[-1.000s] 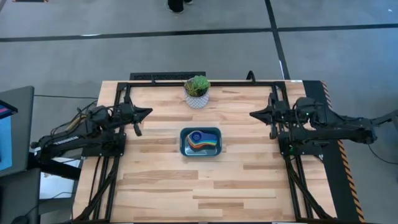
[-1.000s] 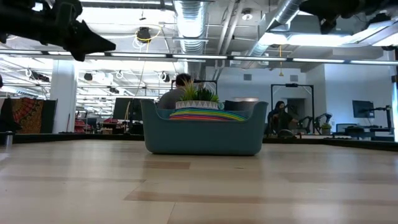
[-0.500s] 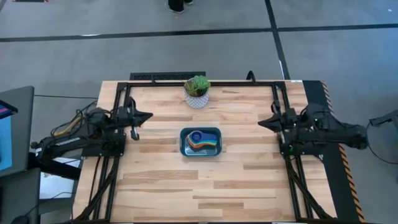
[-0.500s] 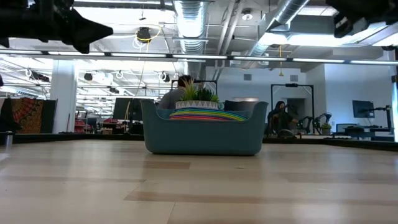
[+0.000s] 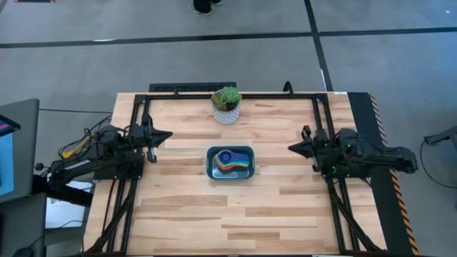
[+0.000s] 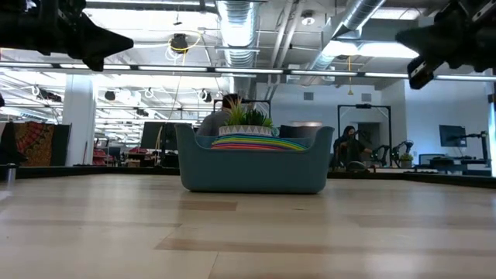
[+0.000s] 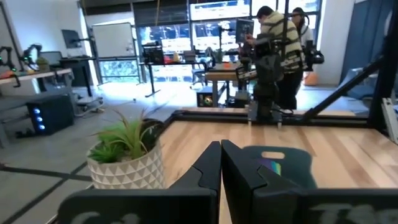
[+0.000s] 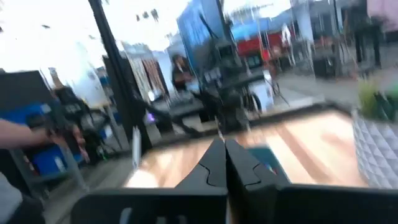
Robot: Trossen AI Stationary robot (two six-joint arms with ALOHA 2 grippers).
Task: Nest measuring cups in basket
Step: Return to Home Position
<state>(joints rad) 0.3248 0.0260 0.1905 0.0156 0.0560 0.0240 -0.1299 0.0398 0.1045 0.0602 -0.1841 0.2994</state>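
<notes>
- Left end effector [image 5: 166,134], seen from above, hangs over my left side of the worktop [image 5: 214,207] and points inward. My right end effector [image 5: 291,148] faces it from the opposite side. Both are well apart from the basket [image 5: 210,163], which sits between them at mid-worktop with the measuring cups [image 5: 232,163] nested inside in one stack. A white plant pot [image 5: 227,106] stands beyond the basket, near the far edge.
- From worktop level, the basket [image 6: 252,172] rests flat on the wood. The coloured rims of the measuring cups [image 6: 252,142] show in layers just above its wall. My left end effector [image 6: 124,43] and right end effector [image 6: 403,39] both hang high above the worktop.
- Through my left wrist, the left end effector [image 7: 221,152] is narrowed until its fingers touch, with nothing gripped. The basket [image 7: 298,165] lies ahead, the plant pot [image 7: 127,171] stands nearby, and people [image 7: 277,43] stand beyond the worktop.
- Through my right wrist, the right end effector [image 8: 224,152] is likewise pressed together, and the basket [image 8: 258,154] shows ahead.
</notes>
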